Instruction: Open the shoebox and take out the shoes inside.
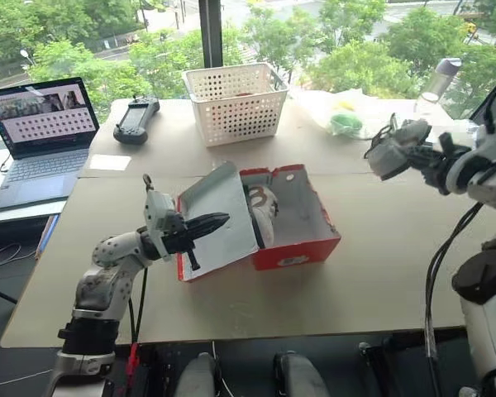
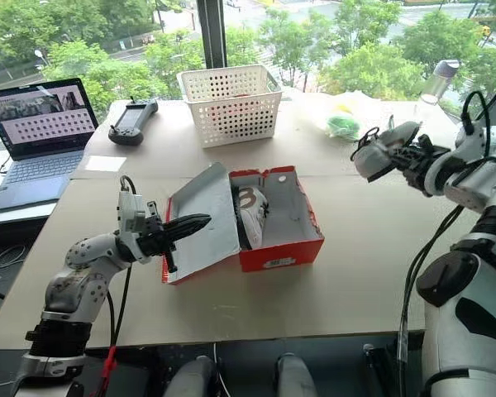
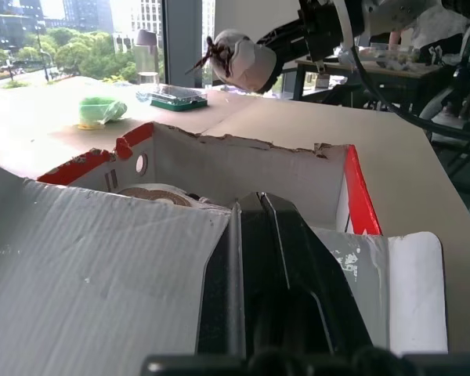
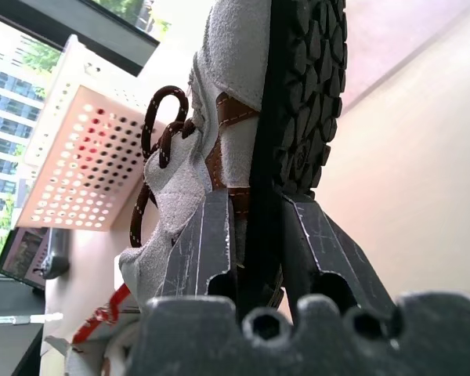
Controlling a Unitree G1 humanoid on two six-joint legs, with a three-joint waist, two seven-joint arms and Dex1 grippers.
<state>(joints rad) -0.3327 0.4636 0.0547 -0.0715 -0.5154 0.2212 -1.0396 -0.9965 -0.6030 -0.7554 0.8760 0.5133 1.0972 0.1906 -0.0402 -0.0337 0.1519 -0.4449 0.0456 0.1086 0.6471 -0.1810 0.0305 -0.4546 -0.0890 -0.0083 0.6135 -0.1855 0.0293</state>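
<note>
One shoe [image 1: 394,151] clamped in my right end effector [image 4: 254,235], up off the desk [image 1: 380,273]; left end effector [image 1: 208,223], pinched closed, rests on the box [image 1: 293,240] lid [image 1: 219,219].

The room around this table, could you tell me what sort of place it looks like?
Probably an upper-floor office or lab: a laptop and handheld controller on tables by a large window overlooking treetops.
</note>
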